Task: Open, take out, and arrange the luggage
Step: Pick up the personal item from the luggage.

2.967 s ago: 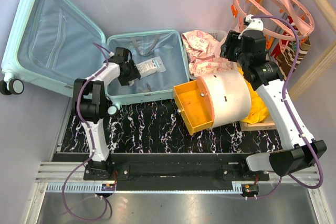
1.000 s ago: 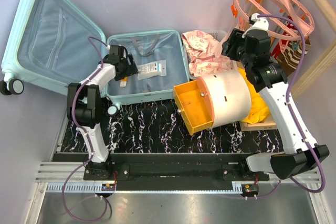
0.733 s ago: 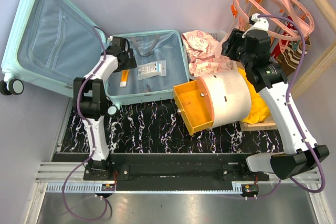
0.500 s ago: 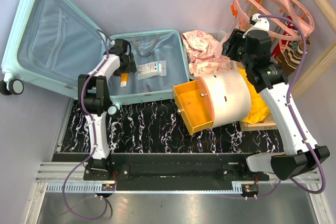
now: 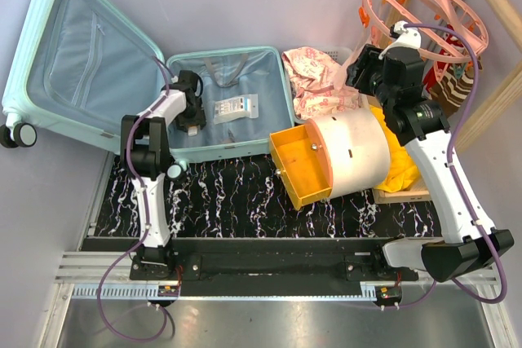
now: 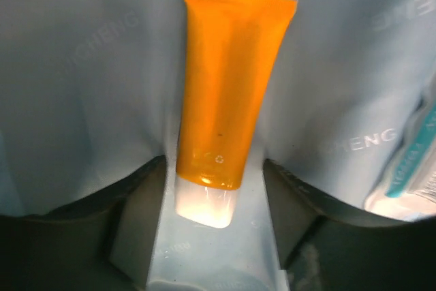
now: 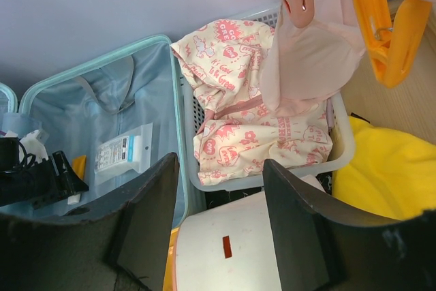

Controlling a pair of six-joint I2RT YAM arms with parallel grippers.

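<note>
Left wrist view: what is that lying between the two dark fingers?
An orange tube with a white cap, lying on the luggage lining. The left wrist view shows its cap end between the fingers.

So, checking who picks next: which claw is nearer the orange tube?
Left. The left claw straddles the orange tube; the right claw hangs far off above the basket.
</note>
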